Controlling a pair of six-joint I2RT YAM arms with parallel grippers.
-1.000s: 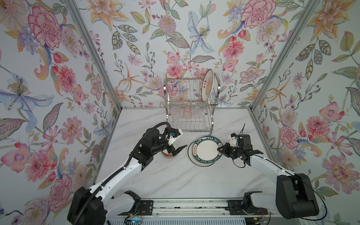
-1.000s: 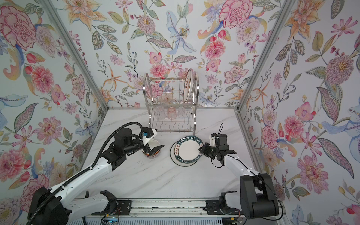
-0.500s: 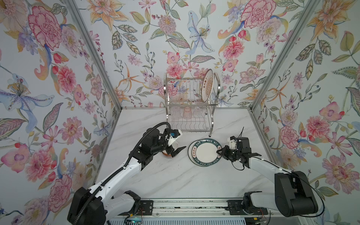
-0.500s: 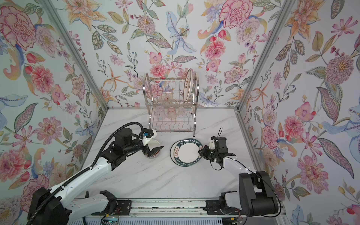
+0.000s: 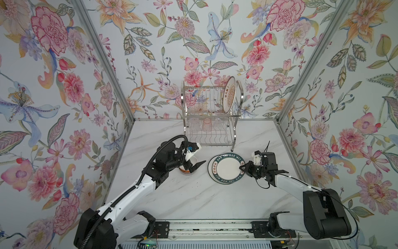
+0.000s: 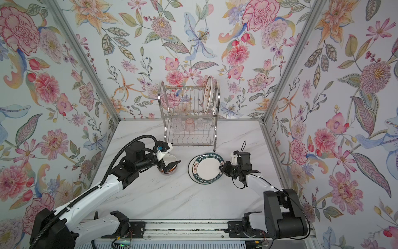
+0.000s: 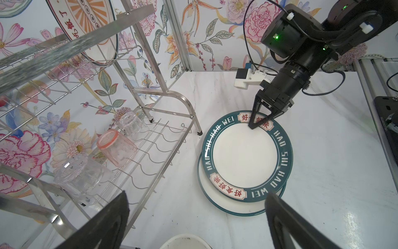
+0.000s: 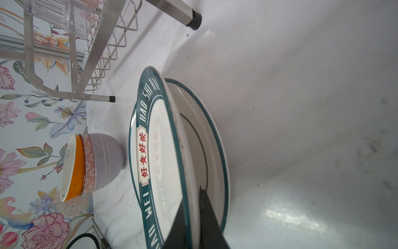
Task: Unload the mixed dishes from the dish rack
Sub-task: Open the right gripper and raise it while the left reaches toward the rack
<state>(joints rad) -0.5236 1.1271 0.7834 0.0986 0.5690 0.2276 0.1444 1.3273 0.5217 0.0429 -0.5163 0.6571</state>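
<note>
Dish rack point(image 5: 210, 112) at the counter's point(image 5: 193, 200) back holds one sunburst plate point(image 5: 229, 94) on edge above, three glasses point(image 5: 207, 125) below. Unloaded: teal-lettered plate point(image 5: 226, 168), face-up, slightly tilted on the white plate point(image 7: 226, 204), rim pinched by right fingers point(image 7: 254, 116); stacked bowls point(image 8: 92, 163) beneath spread left fingers point(image 7: 107, 222).

Right claw point(image 6: 221, 169) on teal-lettered plate point(image 6: 205, 169)
</note>
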